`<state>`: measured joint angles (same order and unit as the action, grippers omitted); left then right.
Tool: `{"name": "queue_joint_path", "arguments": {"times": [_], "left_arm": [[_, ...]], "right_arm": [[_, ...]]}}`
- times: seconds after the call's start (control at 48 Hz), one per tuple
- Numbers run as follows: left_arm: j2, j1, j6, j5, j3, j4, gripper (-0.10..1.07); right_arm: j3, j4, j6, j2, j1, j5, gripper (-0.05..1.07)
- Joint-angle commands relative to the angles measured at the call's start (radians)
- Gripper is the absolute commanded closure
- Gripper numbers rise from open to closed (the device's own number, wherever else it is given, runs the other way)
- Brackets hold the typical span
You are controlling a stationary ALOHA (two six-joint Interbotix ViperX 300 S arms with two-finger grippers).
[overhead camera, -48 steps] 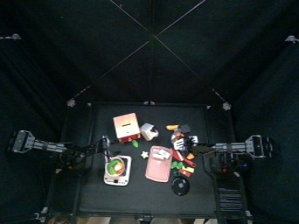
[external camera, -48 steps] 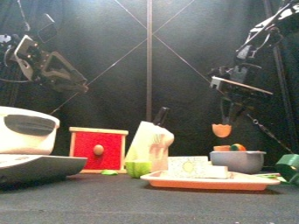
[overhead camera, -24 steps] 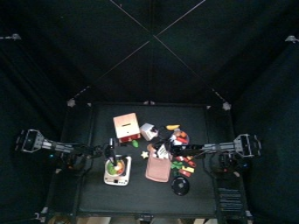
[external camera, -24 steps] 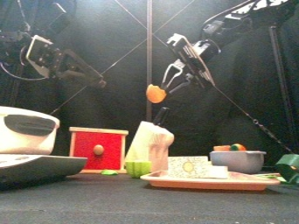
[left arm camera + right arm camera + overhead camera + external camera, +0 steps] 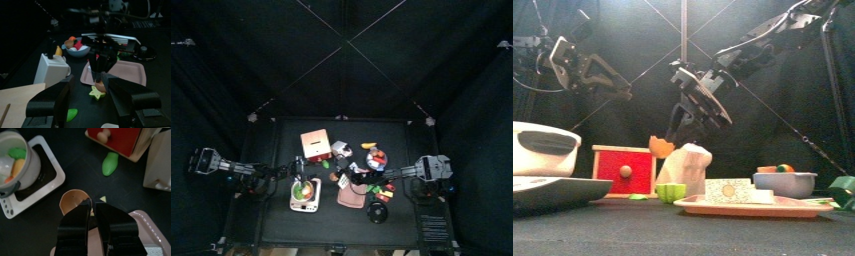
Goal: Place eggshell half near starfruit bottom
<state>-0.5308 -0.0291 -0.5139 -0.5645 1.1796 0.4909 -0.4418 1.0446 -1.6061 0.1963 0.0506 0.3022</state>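
Observation:
My right gripper (image 5: 90,204) is shut on the eggshell half (image 5: 73,203), a tan-orange hollow shell. In the front view the shell (image 5: 660,146) hangs beside the top of the white block (image 5: 687,165), under the right gripper (image 5: 671,133). The starfruit (image 5: 98,92), a small yellow-green star, lies on the black table beside the pink tray (image 5: 130,75), right under the right gripper (image 5: 99,75). In the top view the right arm reaches in to the table's middle (image 5: 342,177). My left gripper (image 5: 93,107) is open and empty, held off the table at the left (image 5: 271,178).
A scale with a white bowl of green and orange pieces (image 5: 20,168) stands close to the shell. A red box (image 5: 120,140), a green pod (image 5: 110,163) and the white block (image 5: 160,163) lie beyond. A blue bowl of fruit (image 5: 784,182) sits at the right.
My right gripper has carried the eggshell half left, from just above the blue bowl to beside the top of the white block. The left arm has barely moved.

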Motion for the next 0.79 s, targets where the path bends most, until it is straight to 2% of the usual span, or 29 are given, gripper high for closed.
{"name": "queue_joint_path", "arguments": {"times": [0.0, 0.271, 0.771], "left_arm": [[-0.018, 0.003, 0.002, -0.009, -0.003, 0.0, 0.12], [-0.028, 0.005, 0.002, -0.009, 0.006, 0.002, 0.12], [-0.028, 0.003, 0.003, -0.006, 0.009, 0.003, 0.12]], "right_arm": [[0.028, -0.002, 0.002, -0.011, 0.008, -0.005, 0.48], [0.043, -0.009, 0.002, 0.012, 0.014, 0.0, 0.28], [0.049, -0.017, 0.002, 0.012, 0.018, 0.035, 0.28]]}}
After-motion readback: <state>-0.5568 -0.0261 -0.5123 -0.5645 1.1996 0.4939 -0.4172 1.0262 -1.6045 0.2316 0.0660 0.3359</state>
